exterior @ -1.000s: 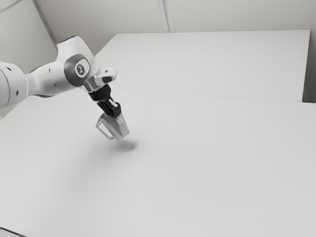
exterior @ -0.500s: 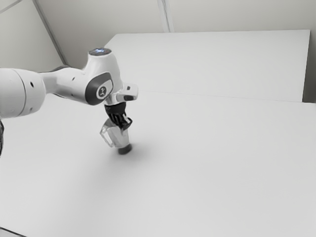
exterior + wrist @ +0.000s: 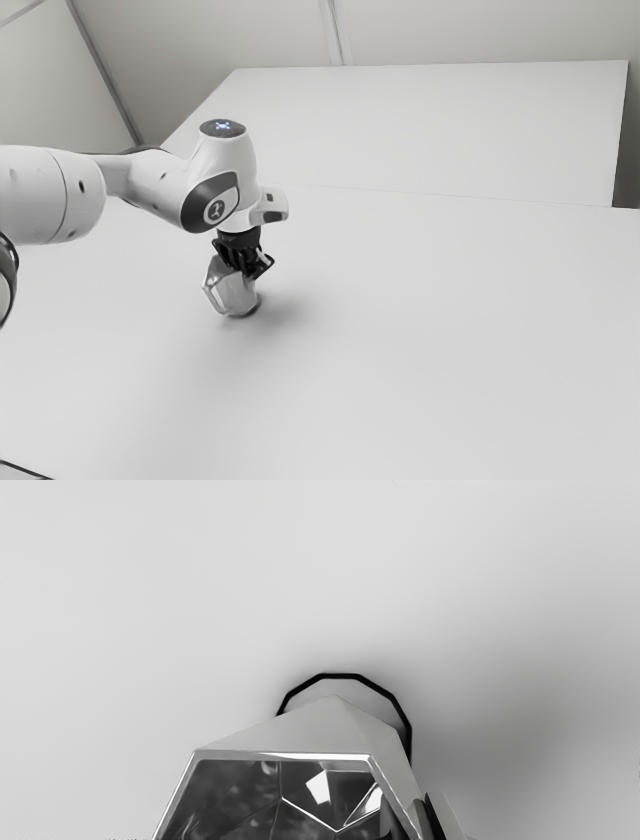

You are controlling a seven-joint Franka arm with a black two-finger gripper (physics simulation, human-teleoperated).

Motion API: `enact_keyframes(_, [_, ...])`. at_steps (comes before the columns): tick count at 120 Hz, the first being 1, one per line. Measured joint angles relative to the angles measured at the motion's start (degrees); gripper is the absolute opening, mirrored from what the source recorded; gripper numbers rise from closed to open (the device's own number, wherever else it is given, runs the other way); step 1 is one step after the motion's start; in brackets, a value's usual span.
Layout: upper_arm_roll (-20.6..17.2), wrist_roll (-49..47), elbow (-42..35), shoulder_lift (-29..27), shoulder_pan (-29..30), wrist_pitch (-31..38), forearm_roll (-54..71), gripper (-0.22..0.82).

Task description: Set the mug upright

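Left of centre in the exterior view, the end effector [image 3: 246, 268] grips the silvery mug [image 3: 233, 294] by its wall, apparently nearly upright.

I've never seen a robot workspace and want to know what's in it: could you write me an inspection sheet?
Surface: pale, plain table, soft shadow near the mug.
Job's things: one shiny, faceted mug, mouth up, near upright; whether its base sits flat, I cannot tell. Handle toward the exterior view's left.
Clutter: nothing seen.
Gripper: black gripper shut on the mug's wall, one finger inside, one outside.
Cables: nothing seen.
Surroundings: pale walls; a dark edge at the exterior view's lower left corner, unidentified.
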Motion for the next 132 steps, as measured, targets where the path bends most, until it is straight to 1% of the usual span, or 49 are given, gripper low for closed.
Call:
enact_keyframes(5, [-0.04, -0.96, -0.01, 0.0, -0.02, 0.06, -0.09, -0.17])
enact_keyframes(9, [-0.05, -1.68, -0.01, 0.0, -0.07, 0.05, -0.24, -0.14])
enact_keyframes(17, [-0.06, -3.01, -0.05, -0.03, -0.1, -0.03, -0.58, -0.03])
enact_keyframes(31, [-0.06, -5.17, -0.68, -0.72, -0.1, -0.1, -1.03, 0.19])
enact_keyframes(38, [-0.06, -6.19, -0.76, -1.65, -0.1, -0.21, -1.37, 0.28])
enact_keyframes(47, [-0.09, -7.35, -0.79, -3.49, -0.08, -0.41, -2.17, 0.38])
enact_keyframes(58, [-0.54, -8.55, -0.31, -6.05, 0.15, -1.09, -2.87, 0.46])
enact_keyframes(65, [-0.79, -9.0, 1.46, -6.73, 0.16, -2.16, -3.63, 0.49])
enact_keyframes(77, [-0.41, -8.06, 8.32, -6.68, -0.2, -5.82, -8.72, 0.53])
enact_keyframes(84, [-0.01, -6.92, 12.81, -6.66, -0.17, -9.04, -10.91, 0.55])
enact_keyframes(94, [1.51, -4.46, 18.65, -6.64, -0.4, -14.15, -12.69, 0.57])
enact_keyframes(107, [2.28, -1.28, 26.31, -5.2, 0.91, -20.73, -13.57, 0.58])
enact_keyframes(120, [3.78, 1.41, 28.75, -4.77, 0.38, -24.88, -13.67, 0.59])
enact_keyframes(127, [5.6, 2.68, 29.02, -4.99, -1.05, -26.2, -13.68, 0.59])
enact_keyframes(132, [6.22, 3.5, 29.1, -5.23, -1.5, -26.94, -13.68, 0.6])
